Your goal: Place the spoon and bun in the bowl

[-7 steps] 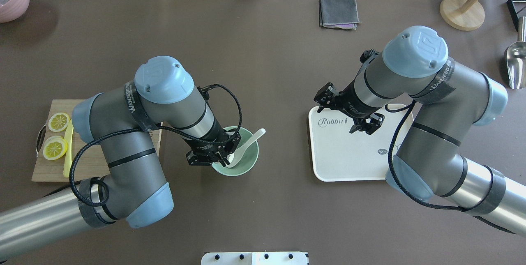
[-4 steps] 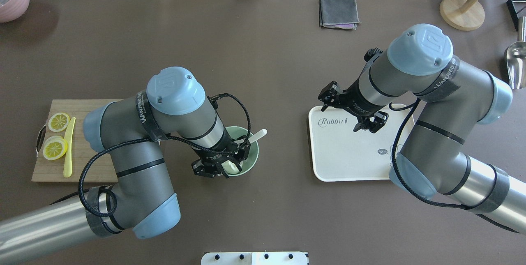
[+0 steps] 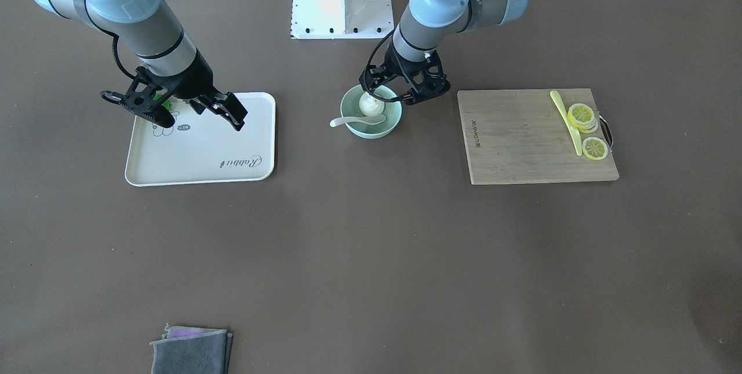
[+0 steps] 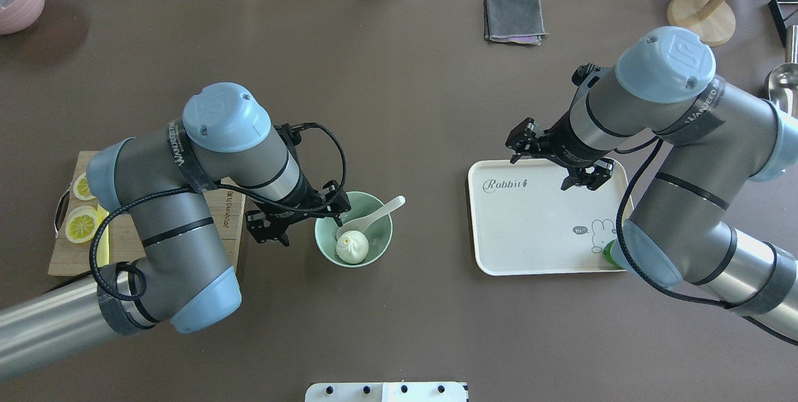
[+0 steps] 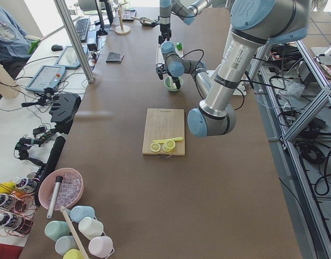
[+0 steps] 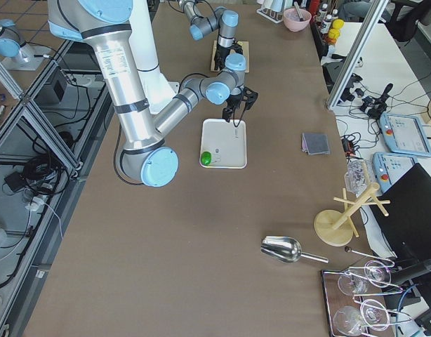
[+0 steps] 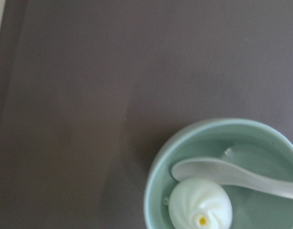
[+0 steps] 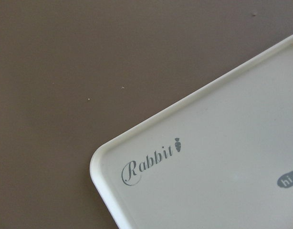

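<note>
The left gripper [image 4: 305, 221] is seen spread wide with nothing held, hung just beside the mint-green bowl [image 4: 382, 243]. Inside the bowl, just past the jaws, the white steamed bun [image 4: 353, 246] is seated. The white soup spoon [image 4: 376, 215] is laid against it, with its handle propped over the rim. The right gripper [image 4: 552, 168] is likewise spread wide and empty, poised over a corner of the cream tray [image 4: 530, 249], with the bowl well apart from its jaws.

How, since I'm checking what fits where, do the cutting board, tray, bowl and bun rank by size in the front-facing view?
The cutting board and tray look about alike, too close to rank.
Then the bowl.
Smallest, the bun.
</note>
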`<action>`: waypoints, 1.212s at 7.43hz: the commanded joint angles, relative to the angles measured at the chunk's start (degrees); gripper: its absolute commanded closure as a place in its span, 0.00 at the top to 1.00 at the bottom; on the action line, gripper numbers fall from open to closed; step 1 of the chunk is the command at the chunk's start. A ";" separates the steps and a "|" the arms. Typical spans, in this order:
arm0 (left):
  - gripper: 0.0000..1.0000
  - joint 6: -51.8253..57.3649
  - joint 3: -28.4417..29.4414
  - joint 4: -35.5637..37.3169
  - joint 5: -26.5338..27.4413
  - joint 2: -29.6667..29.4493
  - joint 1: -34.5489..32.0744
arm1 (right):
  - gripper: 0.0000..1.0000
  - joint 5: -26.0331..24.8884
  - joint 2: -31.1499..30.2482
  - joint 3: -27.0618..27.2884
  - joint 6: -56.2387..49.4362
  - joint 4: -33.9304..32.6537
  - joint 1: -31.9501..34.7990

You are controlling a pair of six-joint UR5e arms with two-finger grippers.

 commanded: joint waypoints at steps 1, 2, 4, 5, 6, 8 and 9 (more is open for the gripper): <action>0.98 17.79 -0.11 1.22 -0.44 5.16 -6.72 | 1.00 3.69 -6.13 -0.30 -14.71 0.54 5.81; 0.98 26.66 -0.45 1.93 -0.70 8.67 -10.23 | 1.00 3.70 -7.99 -1.70 -21.92 0.37 8.44; 0.98 45.72 -0.11 2.20 -6.99 16.14 -21.29 | 1.00 5.71 -9.93 -5.04 -31.62 0.46 13.02; 0.98 56.52 -0.02 2.29 -7.64 21.13 -26.48 | 1.00 8.51 -10.38 -7.05 -36.62 0.46 16.61; 0.98 63.07 0.50 2.37 -7.73 24.14 -30.18 | 1.00 12.28 -12.38 -8.90 -44.59 0.54 20.91; 0.98 72.99 0.77 5.09 -7.91 28.28 -36.87 | 1.00 15.46 -16.61 -12.15 -57.97 0.54 28.04; 0.98 81.68 1.90 6.93 -7.82 30.22 -40.73 | 1.00 16.52 -16.88 -14.87 -62.81 0.54 30.77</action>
